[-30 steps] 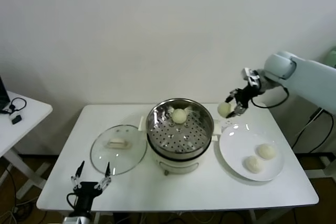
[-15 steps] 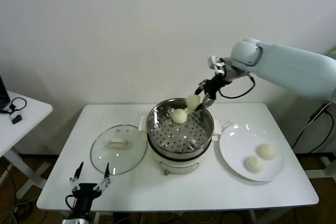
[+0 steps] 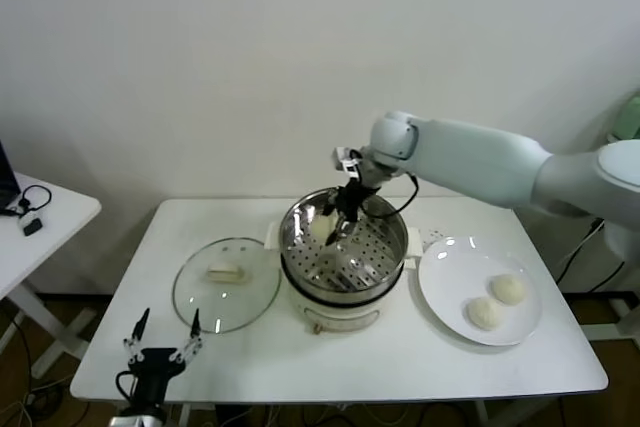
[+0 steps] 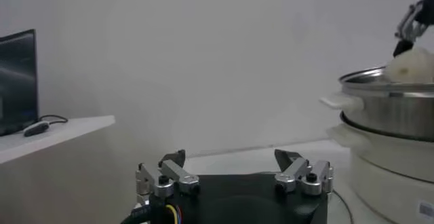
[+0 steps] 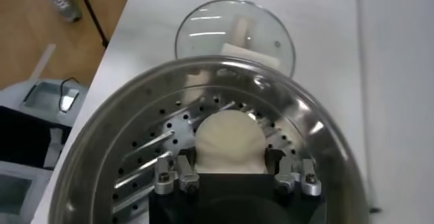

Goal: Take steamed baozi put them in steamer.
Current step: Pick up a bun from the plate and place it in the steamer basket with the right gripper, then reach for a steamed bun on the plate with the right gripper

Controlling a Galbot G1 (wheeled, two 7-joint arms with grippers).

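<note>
While the right gripper (image 3: 337,224) reaches in over the steamer (image 3: 343,249), its fingers are clamped on one steamed baozi (image 5: 229,140) — held at about the height of the rim, towards the 10 o'clock side of the basket. Two more buns (image 3: 496,301) sit on the white plate (image 3: 445,272) at 3 o'clock from the steamer. At 9 o'clock lies the glass lid (image 3: 225,283). Down at the table's (image 3: 400,367) near-left edge, the left gripper (image 3: 160,335) waits — fingers spread apart, holding nothing.
</note>
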